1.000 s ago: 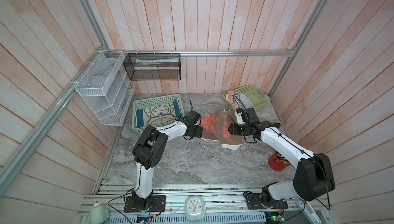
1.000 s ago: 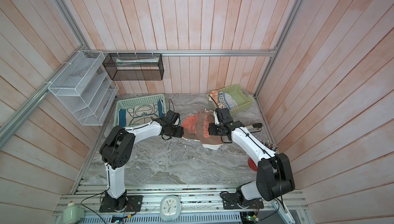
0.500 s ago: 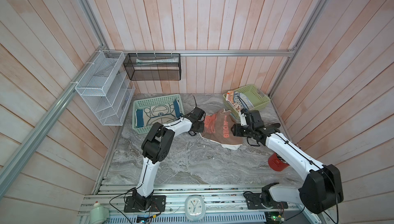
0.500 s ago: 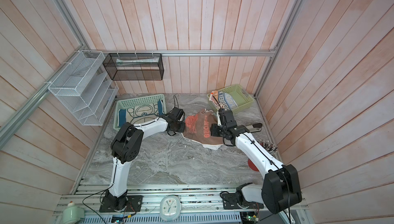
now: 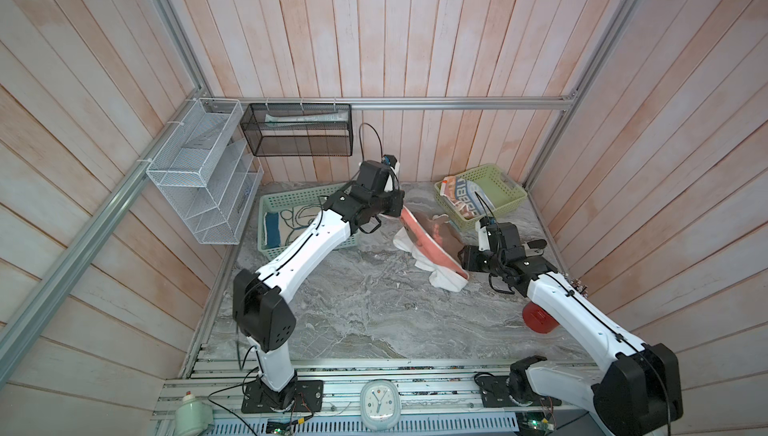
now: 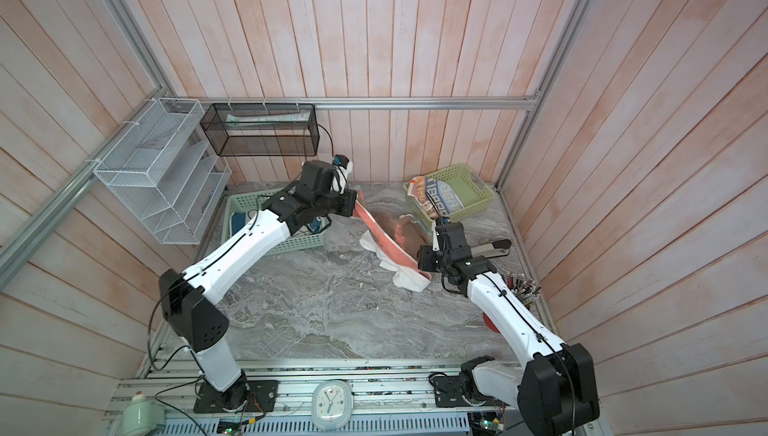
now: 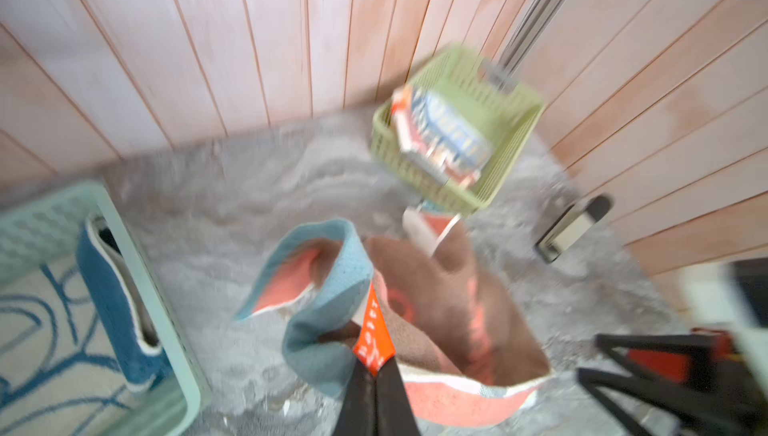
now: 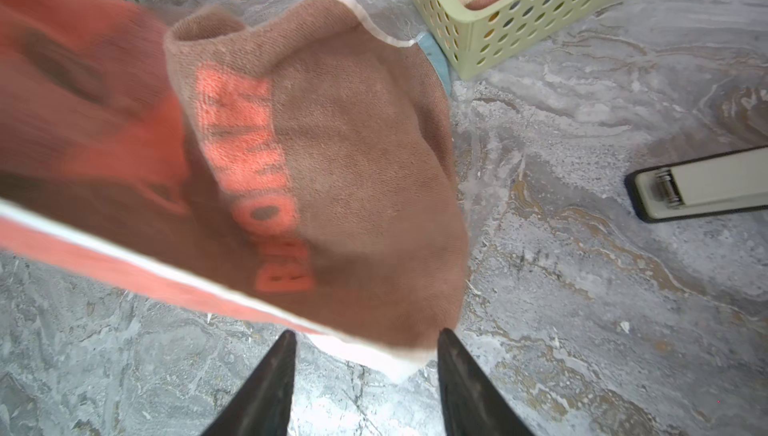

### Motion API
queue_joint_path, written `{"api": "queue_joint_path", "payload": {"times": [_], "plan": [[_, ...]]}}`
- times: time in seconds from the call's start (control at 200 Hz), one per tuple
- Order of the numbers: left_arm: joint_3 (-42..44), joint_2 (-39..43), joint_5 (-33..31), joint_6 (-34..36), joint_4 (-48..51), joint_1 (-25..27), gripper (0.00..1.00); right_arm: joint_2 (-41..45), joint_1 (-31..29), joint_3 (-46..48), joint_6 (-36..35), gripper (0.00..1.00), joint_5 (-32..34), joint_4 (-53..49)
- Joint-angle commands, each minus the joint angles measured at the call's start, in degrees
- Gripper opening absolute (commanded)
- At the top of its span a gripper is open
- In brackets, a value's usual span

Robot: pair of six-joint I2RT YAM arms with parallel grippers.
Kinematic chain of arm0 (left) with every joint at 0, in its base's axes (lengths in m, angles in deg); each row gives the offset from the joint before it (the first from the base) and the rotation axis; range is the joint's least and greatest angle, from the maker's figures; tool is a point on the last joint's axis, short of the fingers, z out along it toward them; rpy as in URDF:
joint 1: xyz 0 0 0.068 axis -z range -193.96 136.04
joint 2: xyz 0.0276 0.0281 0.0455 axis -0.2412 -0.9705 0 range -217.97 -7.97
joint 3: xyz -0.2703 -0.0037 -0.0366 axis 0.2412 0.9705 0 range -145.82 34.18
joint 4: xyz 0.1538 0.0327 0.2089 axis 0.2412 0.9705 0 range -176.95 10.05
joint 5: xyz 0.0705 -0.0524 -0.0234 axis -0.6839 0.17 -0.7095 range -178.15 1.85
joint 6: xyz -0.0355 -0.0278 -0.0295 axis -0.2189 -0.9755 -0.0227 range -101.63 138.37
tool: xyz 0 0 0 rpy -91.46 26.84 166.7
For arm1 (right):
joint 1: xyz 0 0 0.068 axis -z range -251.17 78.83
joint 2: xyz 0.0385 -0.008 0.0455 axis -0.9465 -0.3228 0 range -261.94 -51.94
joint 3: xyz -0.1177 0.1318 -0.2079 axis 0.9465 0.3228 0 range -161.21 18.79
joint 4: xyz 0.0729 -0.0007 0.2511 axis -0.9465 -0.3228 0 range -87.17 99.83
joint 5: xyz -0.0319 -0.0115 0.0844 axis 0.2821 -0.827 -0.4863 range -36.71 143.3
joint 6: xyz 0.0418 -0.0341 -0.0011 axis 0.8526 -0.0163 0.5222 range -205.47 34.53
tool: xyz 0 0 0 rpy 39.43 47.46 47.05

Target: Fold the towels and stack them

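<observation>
Lifting the coral towel (image 5: 434, 236) by one corner looks like the step in hand, a start to spreading it out for a fold. The left gripper (image 7: 374, 376) has its jaws pressed together on a corner that carries a blue hem and an orange tag, and holds it up toward the desk's (image 5: 374, 313) back edge. From there the cloth slopes down to the right gripper (image 8: 365, 336), whose jaws stand apart with the low corner just at their tips, unpinched. The next move, I judge, calls for that gripper to close on this corner, so that both arms can draw the hem taut and lay the towel flat. The cloth is soft looped terry, limp and sagging, brown on one face with coral letters, and has a coral band edged in white. A crumpled white towel (image 5: 446, 282) lies partly under it toward the desk's front edge and could get dragged along. The striped towel (image 5: 461, 201) sits bunched in the lime basket (image 5: 509, 195) at the back right corner. The cream towel (image 5: 291, 222) lies in the teal basket (image 5: 270, 205) at the back left. Both baskets are perforated plastic.
</observation>
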Motion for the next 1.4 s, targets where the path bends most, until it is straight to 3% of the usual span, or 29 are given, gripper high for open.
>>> {"api": "queue_joint_path", "payload": {"times": [0.0, 0.1, 0.225, 0.415, 0.55, 0.655, 0.885, 0.95, 1.045, 1.1, 1.235, 1.39], "plan": [[-7.77, 4.91, -1.13, 2.08, 3.99, 0.84, 0.0, 1.31, 0.32, 1.28, 0.49, 0.57, 0.79, 0.7], [-13.73, 9.36, -2.26, 2.26, 4.1, 1.22, 0.0, 1.58, 0.37, 2.05, 0.53, 0.58, 0.62, 1.5], [-14.3, 14.52, -3.0, 2.28, 2.77, 1.21, 0.0, 0.43, 0.33, 2.46, 0.47, 0.59, -0.67, 3.16], [-6.95, 21.39, -6.53, 1.97, 0.65, 1.15, 0.0, -4.94, -0.4, 2.04, -0.77, 0.61, -6.26, 7.27], [-0.66, 24.9, -8.87, 2.21, 0.46, 0.72, 0.0, -12.3, -4.46, -1.66, -2.46, 0.65, -5.41, 10.63], [4.83, 26.01, -5.93, 0.5, 2.18, -1.48, 0.0, -20.27, -7.04, -7.54, -3.92, 0.72, -5.2, 11.24], [20.22, 28.32, 3.53, -4.24, -0.2, -6.04, 0.0, -39.27, -9.78, -21.66, -6.38, 0.74, -5.41, 7.88], [22.99, 28.35, 5.37, -5.14, -1.06, -6.68, 0.0, -42.54, -9.78, -25.11, -7.81, 0.61, -6.8, 6.46], [25.37, 27.76, 7.31, -5.57, -1.91, -7.32, 0.0, -41.84, -9.7, -28.34, -9.56, 0.14, -6.7, 5.96], [26.26, 27.17, 8.12, -5.63, -2.46, -7.58, 0.0, -39.7, -9.45, -30.28, -11.07, 0.0, -5.05, 5.78], [27.0, 25.07, 11.48, -5.73, -4.55, -8.63, 0.0, -34.89, -5.75, -38.47, -11.94, 0.0, 0.92, 3.3], [26.17, 22.09, 15.12, -5.64, -6.66, -9.4, 0.0, -32.55, 1.82, -49.53, -13.07, 0.0, 2.13, 2.8]]}}
